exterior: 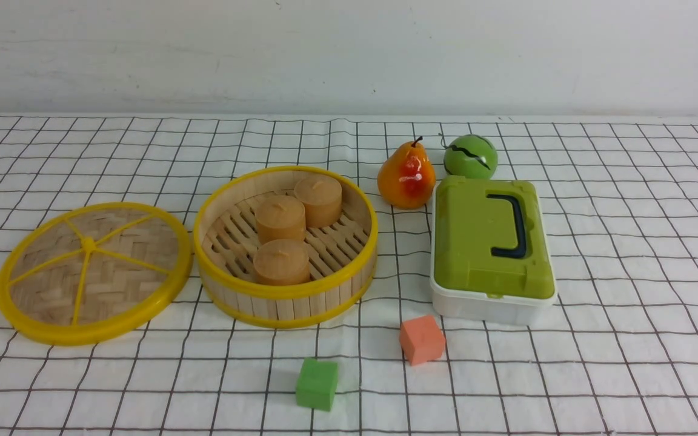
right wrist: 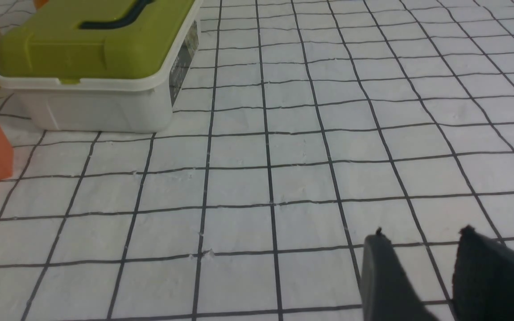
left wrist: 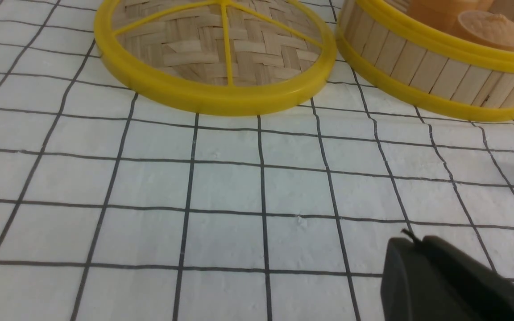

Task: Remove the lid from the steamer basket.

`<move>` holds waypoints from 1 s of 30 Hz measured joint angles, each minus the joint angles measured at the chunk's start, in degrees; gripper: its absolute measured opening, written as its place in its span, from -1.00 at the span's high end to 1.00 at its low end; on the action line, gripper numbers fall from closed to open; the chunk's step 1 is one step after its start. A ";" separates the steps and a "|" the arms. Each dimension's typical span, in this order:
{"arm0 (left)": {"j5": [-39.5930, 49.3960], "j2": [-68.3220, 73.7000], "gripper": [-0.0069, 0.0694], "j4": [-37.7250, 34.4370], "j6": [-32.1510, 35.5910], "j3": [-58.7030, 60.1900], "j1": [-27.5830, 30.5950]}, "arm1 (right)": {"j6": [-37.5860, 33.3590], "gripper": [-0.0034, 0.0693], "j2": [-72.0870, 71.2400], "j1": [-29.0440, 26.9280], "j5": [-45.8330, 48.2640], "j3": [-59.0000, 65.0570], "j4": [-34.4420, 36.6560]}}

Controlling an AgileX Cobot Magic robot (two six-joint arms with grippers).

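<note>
The lid [exterior: 93, 272], a woven bamboo disc with a yellow rim and yellow spokes, lies on the checked cloth to the left of the steamer basket [exterior: 285, 297]. The basket stands uncovered, with three tan buns [exterior: 281, 261] on its slatted floor. In the left wrist view the lid [left wrist: 214, 49] and the basket wall [left wrist: 435, 76] lie ahead of my left gripper [left wrist: 411, 243], which is shut on nothing, over bare cloth. My right gripper [right wrist: 422, 238] is open and empty above the cloth. Neither arm shows in the front view.
A white box with a green lid [exterior: 491, 248] stands right of the basket, with a pear [exterior: 406, 175] and a green ball [exterior: 470, 156] behind it. An orange cube [exterior: 422, 339] and a green cube [exterior: 317, 383] lie on the cloth nearer the front.
</note>
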 joint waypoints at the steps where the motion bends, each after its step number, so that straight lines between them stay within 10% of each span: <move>1: 0.00 0.00 0.77 0.00 0.00 0.00 0.00 | 0.00 0.25 0.00 0.00 0.00 0.00 0.00; 30: 0.00 0.00 0.70 0.00 0.00 0.00 0.00 | 0.00 0.25 0.00 0.00 0.00 0.00 0.00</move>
